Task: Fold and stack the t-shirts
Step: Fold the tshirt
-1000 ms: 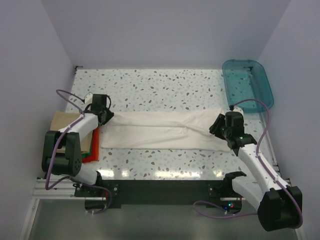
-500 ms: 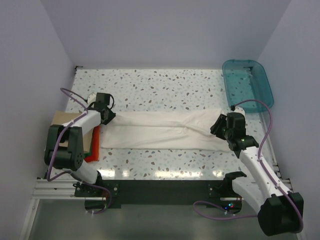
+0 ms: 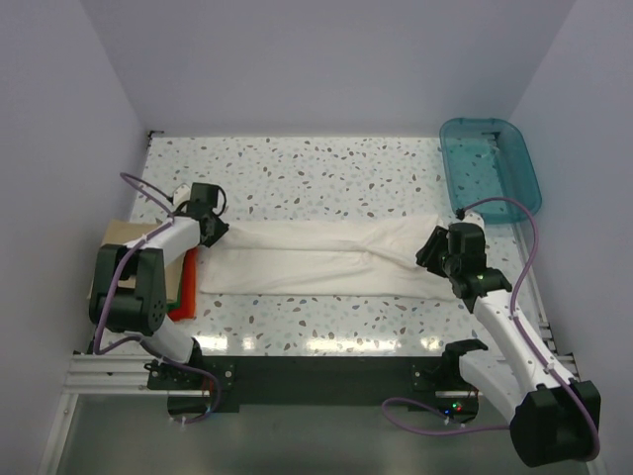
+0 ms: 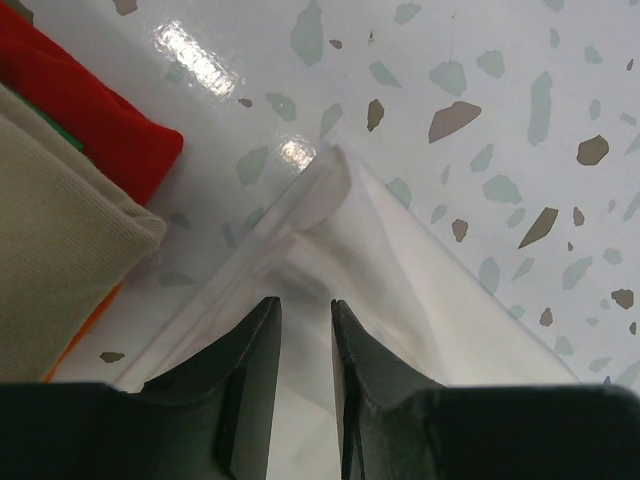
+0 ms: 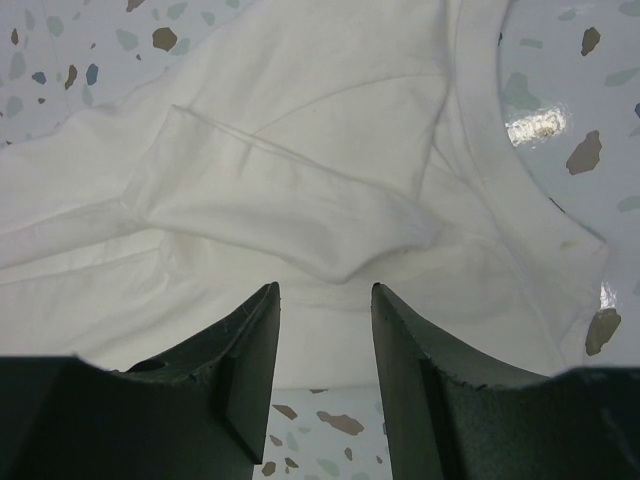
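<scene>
At the near edge of the speckled worktop (image 3: pixel 326 168), your two arms reach forward, one to each end of a long white t-shirt (image 3: pixel 316 255). The shirt lies flat across the middle of the worktop, stretched left to right and folded into a narrow band.

Your right fingers (image 5: pixel 325 290) sit at the shirt's right end, just beside the collar. They stand clearly apart and hold nothing. Between and beyond them, the wrist view shows a folded-in sleeve and the rounded neckline.

Your left fingers (image 4: pixel 303 305) are at the shirt's far left corner, close together, with only a narrow slot between them. White cloth shows in the slot. You cannot tell from the views whether they pinch it or hang just above it. Just past the tips, the hem corner is doubled over.

To the left of that corner, near it but not touching, is a stack of folded shirts at the worktop's left edge. A tan shirt (image 4: pixel 60 250) is on top. A red shirt (image 4: pixel 90 110) pokes out from under it, and a thin green edge (image 4: pixel 58 130) shows between them.

At the far right corner, a clear teal bin (image 3: pixel 524 168) sits close to the white shirt.
</scene>
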